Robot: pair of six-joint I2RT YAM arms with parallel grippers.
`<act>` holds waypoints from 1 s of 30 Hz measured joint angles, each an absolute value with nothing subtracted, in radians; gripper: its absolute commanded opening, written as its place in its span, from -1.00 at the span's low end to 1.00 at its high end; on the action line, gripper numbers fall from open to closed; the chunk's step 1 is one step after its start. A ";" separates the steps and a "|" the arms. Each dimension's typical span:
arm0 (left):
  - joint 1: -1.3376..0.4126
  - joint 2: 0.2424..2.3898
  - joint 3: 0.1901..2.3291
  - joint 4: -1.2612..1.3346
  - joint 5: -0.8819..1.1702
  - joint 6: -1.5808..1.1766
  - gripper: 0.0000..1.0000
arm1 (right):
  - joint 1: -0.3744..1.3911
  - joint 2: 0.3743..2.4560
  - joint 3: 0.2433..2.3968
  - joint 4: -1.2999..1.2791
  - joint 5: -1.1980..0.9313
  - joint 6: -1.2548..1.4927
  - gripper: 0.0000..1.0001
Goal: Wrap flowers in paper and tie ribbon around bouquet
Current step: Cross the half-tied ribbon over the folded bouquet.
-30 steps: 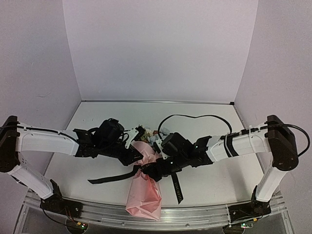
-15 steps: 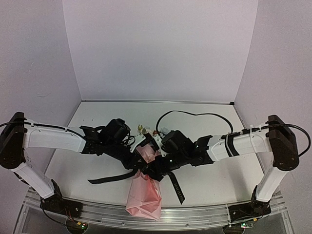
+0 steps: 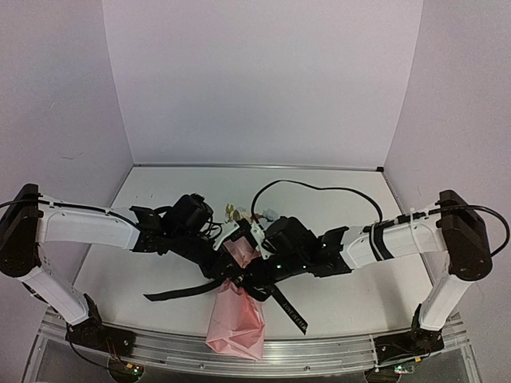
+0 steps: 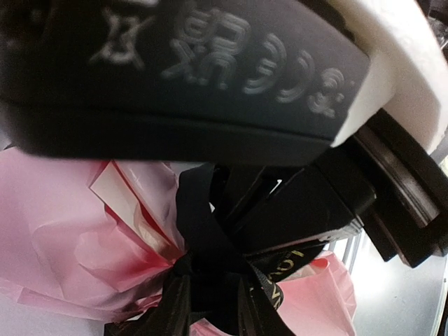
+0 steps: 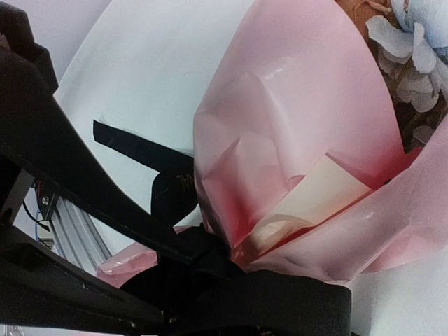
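Bouquet (image 3: 237,313) lies mid desk (image 3: 351,297), axis 12–6, flowers (image 5: 409,38) at 12. Ribbon (image 3: 180,290) knotted at its waist, tails toward 8 and 5. Right jaws nearer, clamped on ribbon; left jaws at 10, opening unclear.

The ribbon (image 4: 283,266) bears gold letters, perhaps "LO"; raised marks on the black casing (image 4: 210,77) are unreadable.

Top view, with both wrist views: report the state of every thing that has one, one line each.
paper, rolled into a cone, lying flat.
flowers, wrapped, heads poking from the cone's wide end.
ribbon, gathered around the cone's middle, tails trailing loose on either side.
left gripper, at the ribbon crossing; open or shut cannot be told.
right gripper, shut, at the ribbon crossing.
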State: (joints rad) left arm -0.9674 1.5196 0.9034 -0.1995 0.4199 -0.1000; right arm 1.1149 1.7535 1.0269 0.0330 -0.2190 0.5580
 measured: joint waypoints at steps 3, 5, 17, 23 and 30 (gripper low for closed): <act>-0.968 1.520 0.903 -0.194 0.420 -0.099 -0.32 | 1.116 1.753 1.017 0.056 -0.218 0.551 -1.00; -0.968 1.520 0.902 -0.189 0.419 -0.099 -0.28 | 1.116 1.753 1.011 0.071 -0.216 0.546 -1.00; -0.963 1.473 0.827 -0.110 0.351 -0.084 -0.27 | 1.117 1.753 0.987 0.170 -0.199 0.502 -1.00; -0.956 1.405 0.778 -0.058 0.335 -0.086 -0.31 | 1.118 1.755 0.980 0.241 -0.195 0.467 -1.00; -0.927 1.366 0.748 -0.008 0.312 -0.092 -0.40 | 1.118 1.778 0.956 0.306 -0.192 0.428 -1.00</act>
